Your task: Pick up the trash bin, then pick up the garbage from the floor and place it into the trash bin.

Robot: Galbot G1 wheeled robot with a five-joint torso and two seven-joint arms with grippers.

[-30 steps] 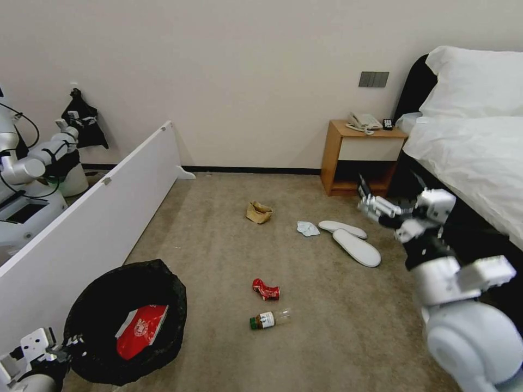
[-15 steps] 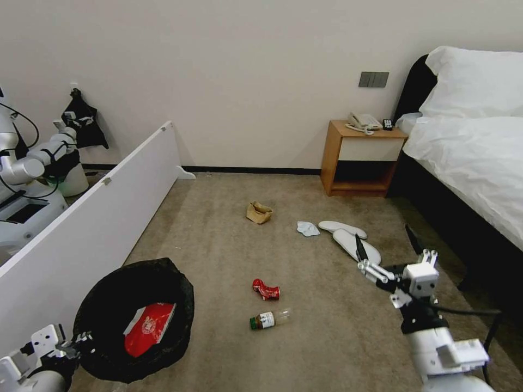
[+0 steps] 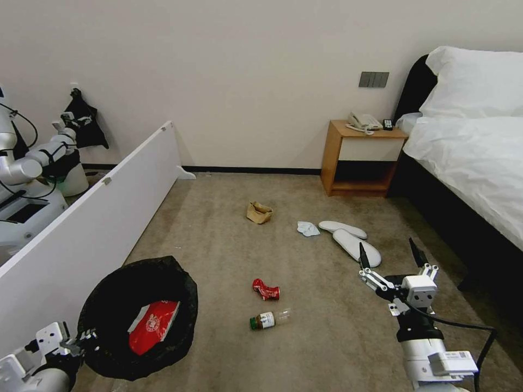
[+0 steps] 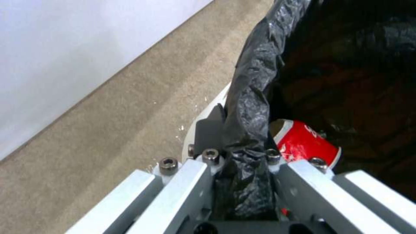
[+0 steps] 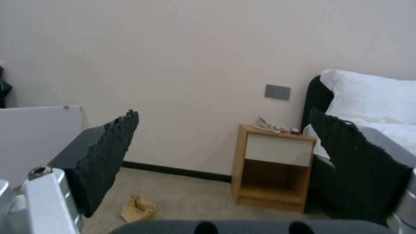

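Note:
The trash bin (image 3: 180,283), lined with a black bag, hangs tilted at the lower left. My left gripper (image 3: 81,338) is shut on its rim. The left wrist view shows the fingers (image 4: 208,133) clamped over the bag-covered rim (image 4: 249,107), with a red-white snack packet (image 4: 303,143) inside the bin (image 3: 154,325). On the floor lie a crushed red can (image 3: 266,289), a green-capped bottle (image 3: 267,319), a brown paper bag (image 3: 259,212), a tissue (image 3: 308,228) and two white slippers (image 3: 357,247). My right gripper (image 3: 390,257) is open low at the right, near the slippers.
A white partition board (image 3: 98,218) runs along the left, with another robot (image 3: 27,169) behind it. A wooden nightstand (image 3: 362,158) and a bed (image 3: 479,163) stand at the right. Open carpet (image 3: 327,337) lies around the can and bottle.
My right arm has dropped from in front of the bed to well above the carpet, gripper still open. The held bin has shifted slightly to the right.

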